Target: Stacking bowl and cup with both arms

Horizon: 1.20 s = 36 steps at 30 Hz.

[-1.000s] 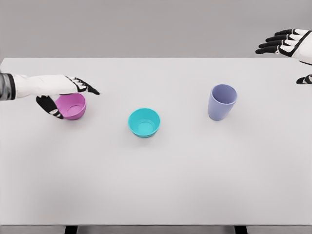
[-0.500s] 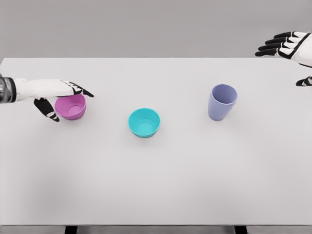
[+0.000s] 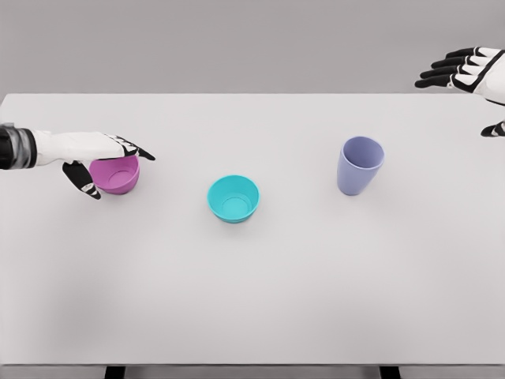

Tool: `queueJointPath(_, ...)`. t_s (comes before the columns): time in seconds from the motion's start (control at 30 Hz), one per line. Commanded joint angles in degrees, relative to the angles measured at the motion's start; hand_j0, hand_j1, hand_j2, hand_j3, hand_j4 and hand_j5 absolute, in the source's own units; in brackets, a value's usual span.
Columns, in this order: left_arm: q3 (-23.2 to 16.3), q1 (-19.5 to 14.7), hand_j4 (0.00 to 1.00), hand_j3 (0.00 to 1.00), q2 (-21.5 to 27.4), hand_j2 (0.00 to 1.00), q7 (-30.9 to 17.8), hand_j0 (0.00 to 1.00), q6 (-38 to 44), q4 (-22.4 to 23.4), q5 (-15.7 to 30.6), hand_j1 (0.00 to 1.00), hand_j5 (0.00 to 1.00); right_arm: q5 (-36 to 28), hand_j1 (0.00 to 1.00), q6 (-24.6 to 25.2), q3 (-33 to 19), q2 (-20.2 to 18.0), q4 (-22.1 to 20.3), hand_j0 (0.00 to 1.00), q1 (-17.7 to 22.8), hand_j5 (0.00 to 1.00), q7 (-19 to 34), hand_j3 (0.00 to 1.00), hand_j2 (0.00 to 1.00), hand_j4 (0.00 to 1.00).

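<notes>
A pink bowl point(image 3: 120, 178) stands at the table's left. My left hand point(image 3: 118, 167) reaches in from the left edge and straddles it: the fingers point(image 3: 136, 148) lie over the far rim and the thumb sits at the near left side. The hand looks open, not clamped. A teal bowl point(image 3: 233, 198) stands upright near the middle. A lavender cup point(image 3: 360, 165) stands upright to the right. My right hand point(image 3: 458, 103) hovers open at the far right above the table's back edge, well clear of the cup.
The white table point(image 3: 252, 300) fills most of the view, with a grey wall behind it. Its front half holds nothing. The three vessels stand in a loose row, well apart from one another.
My left hand drew back slightly to the left and settled lower around the pink bowl. The right hand shifted only a little. The bowls and the cup have not moved.
</notes>
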Motion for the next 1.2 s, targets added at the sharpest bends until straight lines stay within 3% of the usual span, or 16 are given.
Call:
queueJointPath(0.0,0.05,-0.09,1.00,1.00,-0.16,1.00,0.02,1.00,0.11,0.23,0.05,1.00,1.00,-0.30,1.00,0.17,-0.03,-0.13,0.00,1.00,0.09,1.00,-0.03,1.00,1.00,1.00)
queueJointPath(0.97,0.49,-0.70,1.00,1.00,-0.07,1.00,0.02,1.00,0.20,3.13,-2.50,1.00,1.00,-0.30,1.00,0.17,-0.11,-0.92,0.00,1.00,0.35,1.00,-0.03,1.00,1.00,1.00)
queueJointPath(1.17,0.49,-1.14,1.00,1.00,-0.51,1.00,0.02,1.00,0.20,3.30,-2.59,1.00,1.00,-0.30,1.00,0.17,1.56,2.69,0.00,1.00,0.44,1.00,-0.03,1.00,1.00,1.00)
